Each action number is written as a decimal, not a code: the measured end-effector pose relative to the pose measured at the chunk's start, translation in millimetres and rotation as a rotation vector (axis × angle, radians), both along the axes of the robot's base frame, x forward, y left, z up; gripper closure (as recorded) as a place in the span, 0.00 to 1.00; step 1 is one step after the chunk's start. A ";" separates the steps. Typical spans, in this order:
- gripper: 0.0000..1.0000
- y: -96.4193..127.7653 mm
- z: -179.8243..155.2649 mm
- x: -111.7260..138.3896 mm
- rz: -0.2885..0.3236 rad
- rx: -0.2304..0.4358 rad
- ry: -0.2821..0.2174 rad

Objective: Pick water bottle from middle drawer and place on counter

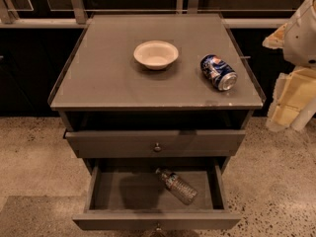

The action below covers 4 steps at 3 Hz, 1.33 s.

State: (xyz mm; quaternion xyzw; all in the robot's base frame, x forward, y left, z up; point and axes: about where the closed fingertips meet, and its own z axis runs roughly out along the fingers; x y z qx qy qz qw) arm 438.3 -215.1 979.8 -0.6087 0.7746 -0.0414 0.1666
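Clear ribbed plastic marks the water bottle (177, 185), which lies on its side inside the open middle drawer (153, 220). It sits right of the drawer's centre, with its cap end toward the far left and its base toward the near right. The knobbed drawer above (155, 143) stands only slightly forward of the cabinet. On the counter (108, 78) a pale bowl (156, 54) sits upright near the far middle. A blue soda can (218, 72) lies on its side to the right of the bowl, apart from it. The gripper (290, 105) hangs at the right edge of the scene, beside the cabinet, off the counter and well apart from the bottle. Whether it is spread or pressed together cannot be told.
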 end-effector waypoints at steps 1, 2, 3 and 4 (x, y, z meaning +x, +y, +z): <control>0.00 4.0 -18.8 -16.8 0.025 0.059 -0.024; 0.00 16.1 -75.5 -42.1 0.033 0.206 -0.027; 0.00 61.2 -156.3 -48.1 0.035 0.376 0.031; 0.00 92.4 -260.3 -47.9 -0.024 0.456 0.148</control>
